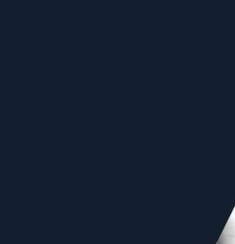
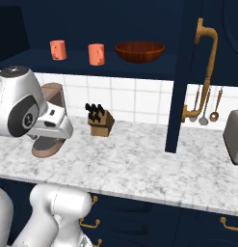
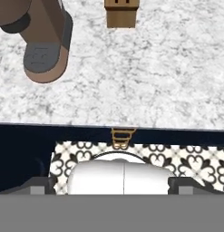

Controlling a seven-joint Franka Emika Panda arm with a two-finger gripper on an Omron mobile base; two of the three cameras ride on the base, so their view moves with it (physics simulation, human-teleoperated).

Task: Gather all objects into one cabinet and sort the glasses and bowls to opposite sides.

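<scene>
The left base view is almost wholly covered by a flat navy surface (image 1: 109, 114) very close to the lens; what it belongs to cannot be told. A sliver of white shows at its lower right corner.

In the right base view, an open navy wall cabinet (image 2: 96, 62) sits above a white marble counter (image 2: 139, 164). Its door (image 2: 185, 72) stands open, edge-on to the camera, with one long curved brass handle (image 2: 206, 72). On the cabinet shelf stand two small red cups (image 2: 58, 49) (image 2: 96, 54), apart from each other on the left, and one brown wooden bowl (image 2: 139, 51) to their right. The cabinet's upper part is cut off by the frame.

On the counter, one wooden knife block (image 2: 100, 120) holds dark-handled knives. A brown coffee machine (image 2: 49, 125) is largely hidden behind the arm's white joint. At the right edge one silver toaster (image 2: 233, 130) is cut off. Four utensils (image 2: 207, 103) hang on the tiled wall behind the door, one cut off. Brass pulls show on the low cupboards, some cut off.

The hand view looks down on the counter, the coffee machine's base (image 3: 43, 54), the knife block (image 3: 122, 13) cut off at the top, and patterned floor tiles (image 3: 195, 158). The gripper (image 3: 111, 186) has its two dark fingertips (image 3: 41, 185) at the far sides of the frame, spread wide apart, with nothing between them.

No writing or labels can be read.
</scene>
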